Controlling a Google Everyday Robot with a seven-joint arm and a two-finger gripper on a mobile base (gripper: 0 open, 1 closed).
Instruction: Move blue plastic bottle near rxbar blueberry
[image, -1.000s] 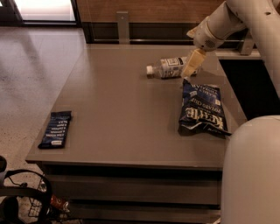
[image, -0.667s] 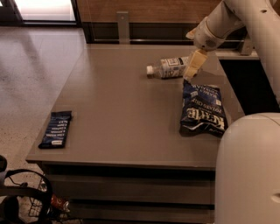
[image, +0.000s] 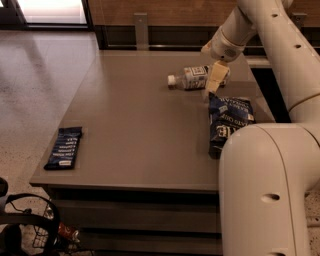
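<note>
The blue plastic bottle (image: 191, 78) lies on its side at the back of the grey table (image: 135, 125), white cap pointing left. The gripper (image: 214, 80) hangs from the white arm over the bottle's right end, its pale fingers pointing down at the bottle's base. I cannot tell whether it touches the bottle, but it does not hold it yet. The rxbar blueberry (image: 63, 148), a flat dark blue wrapper with white text, lies at the table's front left corner, far from the bottle.
A crinkled dark blue chip bag (image: 227, 120) lies just in front of the gripper at the table's right side. The robot's white arm body (image: 265, 195) fills the front right. A counter runs behind the table.
The gripper has moved a little down and left; the bottle stays in the same place. The white arm body at the front right has spread further into view.
</note>
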